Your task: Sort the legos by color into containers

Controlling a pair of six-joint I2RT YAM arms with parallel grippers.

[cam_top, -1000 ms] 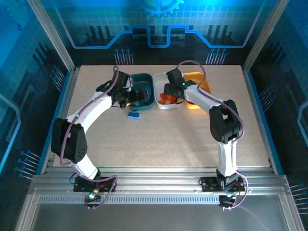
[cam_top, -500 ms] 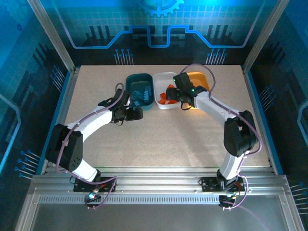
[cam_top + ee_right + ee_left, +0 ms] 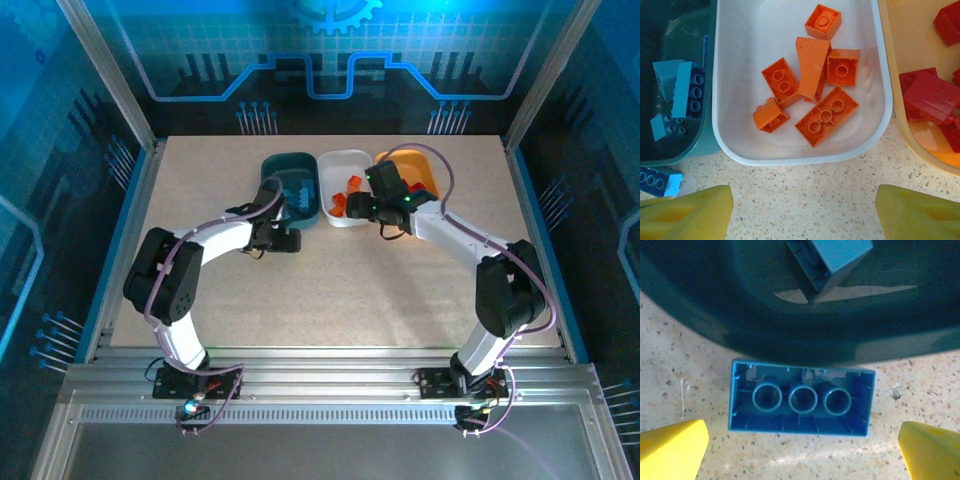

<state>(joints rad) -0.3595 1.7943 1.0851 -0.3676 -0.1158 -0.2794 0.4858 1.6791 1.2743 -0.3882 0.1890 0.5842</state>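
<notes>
Two arms, same build.
- Left arm point(image 3: 215, 238): white tubular links, bulky rounded black joint housings.
- Right arm point(image 3: 455, 232): same white links and black joints.
- Cable point(image 3: 441, 172): thin, purple-grey, running loose along each arm and curling out at the foot.
- Bases point(image 3: 195, 378): small black blocks on a ribbed silver rail point(image 3: 330, 385).
- Left gripper point(image 3: 802, 430): fingers point(image 3: 670, 450) plain yellow, matte, wedge-shaped with rounded tips.
- Right gripper point(image 3: 804, 192): fingers point(image 3: 690, 215) the same yellow, faintly dimpled.
</notes>
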